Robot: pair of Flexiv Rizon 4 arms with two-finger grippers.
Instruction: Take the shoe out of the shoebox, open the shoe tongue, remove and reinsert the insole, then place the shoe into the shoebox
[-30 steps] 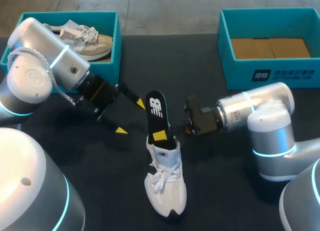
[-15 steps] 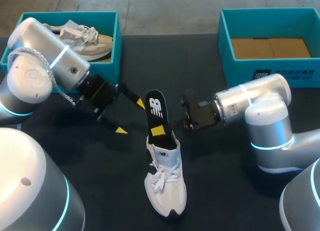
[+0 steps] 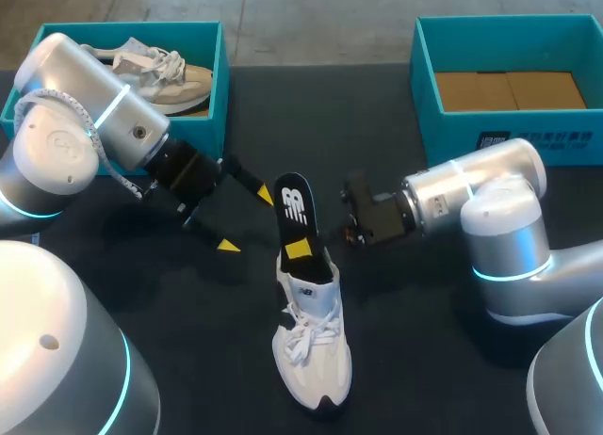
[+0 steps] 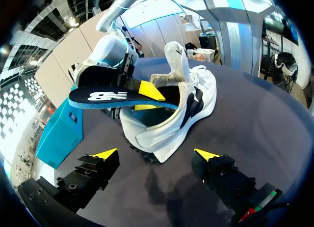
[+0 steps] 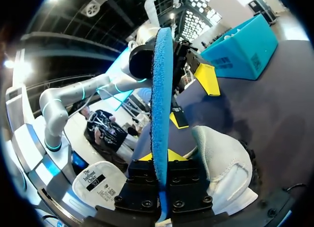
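Black insole (image 3: 295, 209), pinched by right fingers (image 3: 300, 249), shifted slightly; left fingers (image 3: 229, 246) wide.

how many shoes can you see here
2. A white shoe stands mid-table with the insole sticking out of it; a beige shoe lies in the left box. The left arm covers part of that box, so another could be hidden.

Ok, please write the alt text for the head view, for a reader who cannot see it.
The right pincer is shut on a black insole whose lower end stands inside a white sneaker on the dark table. The open left pincer hangs left of it. Behind stand a teal shoebox holding a beige sneaker and a second teal shoebox without one.
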